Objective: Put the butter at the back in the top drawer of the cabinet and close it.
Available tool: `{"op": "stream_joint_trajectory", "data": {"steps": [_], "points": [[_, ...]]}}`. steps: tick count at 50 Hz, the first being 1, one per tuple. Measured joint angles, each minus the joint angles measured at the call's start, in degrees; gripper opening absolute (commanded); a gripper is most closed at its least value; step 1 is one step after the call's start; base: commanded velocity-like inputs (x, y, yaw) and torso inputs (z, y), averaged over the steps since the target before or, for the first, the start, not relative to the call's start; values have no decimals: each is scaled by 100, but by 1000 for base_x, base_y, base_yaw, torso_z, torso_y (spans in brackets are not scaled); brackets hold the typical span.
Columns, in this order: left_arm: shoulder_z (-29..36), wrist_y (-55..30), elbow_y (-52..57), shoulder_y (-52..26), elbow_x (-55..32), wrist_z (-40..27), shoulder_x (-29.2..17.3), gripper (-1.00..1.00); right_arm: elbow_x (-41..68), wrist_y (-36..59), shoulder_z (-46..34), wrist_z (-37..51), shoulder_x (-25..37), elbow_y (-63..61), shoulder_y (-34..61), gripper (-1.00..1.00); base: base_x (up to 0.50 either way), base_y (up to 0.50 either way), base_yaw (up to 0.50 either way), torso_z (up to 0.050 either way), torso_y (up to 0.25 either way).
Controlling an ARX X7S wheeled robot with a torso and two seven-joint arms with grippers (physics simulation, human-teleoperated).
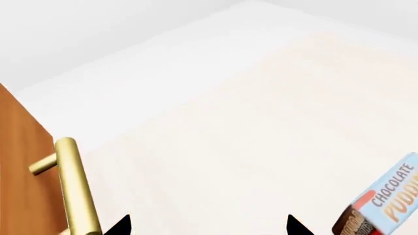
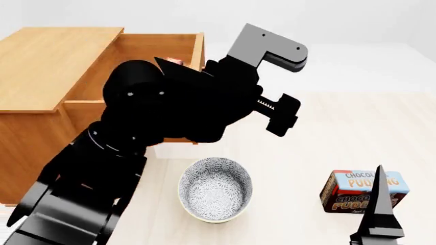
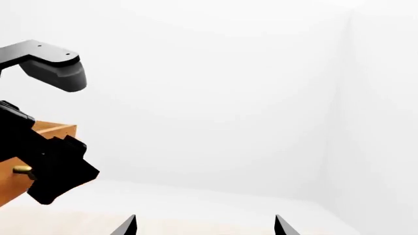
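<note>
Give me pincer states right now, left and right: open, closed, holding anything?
Left pincer: open, tips spread, nothing between them; brass handle beside one tip.
Right pincer: open, tips spread, holding nothing.

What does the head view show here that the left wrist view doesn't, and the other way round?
Only the head view shows the patterned bowl, the cabinet top, the open top drawer and the left arm's bulk. Only the left wrist view shows a brass handle up close and the left gripper tips, spread apart with nothing between them. Both show the chocolate pudding box and the pale floor. The butter cannot be made out clearly in either.
</note>
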Motion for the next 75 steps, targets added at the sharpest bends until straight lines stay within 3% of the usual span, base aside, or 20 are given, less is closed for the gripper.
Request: {"op": "stream_joint_trajectory", "data": {"steps": [20, 31, 43, 75], "points": [[973, 744, -880, -46, -277, -974, 42, 100, -22, -75, -12, 0, -3, 72, -52, 100, 0, 0, 0, 0, 0], [1447, 652, -1676, -170, -52, -1382, -61, 100, 69, -36, 41, -70, -8, 60, -30, 100, 0, 0, 0, 0, 0], [1676, 475, -1695, -201, -101, -1470, -182, 100, 127, 11, 102, -105, -20, 33, -40, 100, 10, 0, 0, 0, -7], [1715, 454, -1587, -77, -223, -2062, -1468, 100, 336, 165, 235, -284, -7, -91, 95, 100, 9, 0, -1, 0, -5]]}}
